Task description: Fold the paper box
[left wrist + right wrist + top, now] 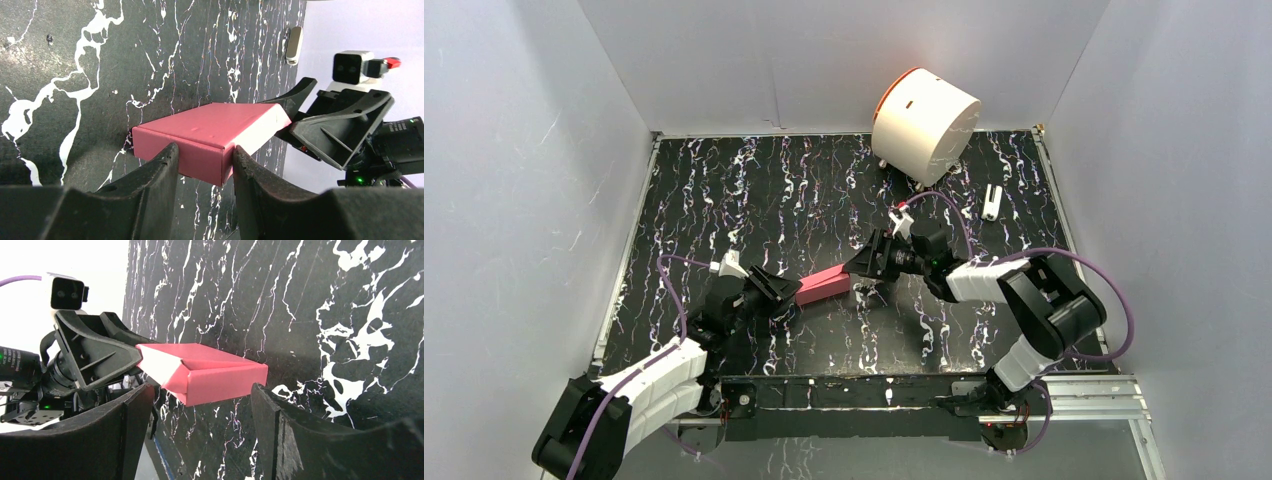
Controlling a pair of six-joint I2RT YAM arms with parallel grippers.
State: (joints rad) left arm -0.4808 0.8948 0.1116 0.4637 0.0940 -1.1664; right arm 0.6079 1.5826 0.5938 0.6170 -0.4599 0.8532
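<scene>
Left claw (202, 161) pinching one end of the pink box (215, 120), fingers pressed on its two sides. Right claw (200, 392) spread wide, a finger on either side of the box's other end, can't tell if they touch it. Box is a flat rectangular shape about mid tabletop (724, 190), well apart from the white cylinder (924, 125) on its near-left side; small white piece (992, 201) lies near the cylinder, to its right and nearer the arms.
</scene>
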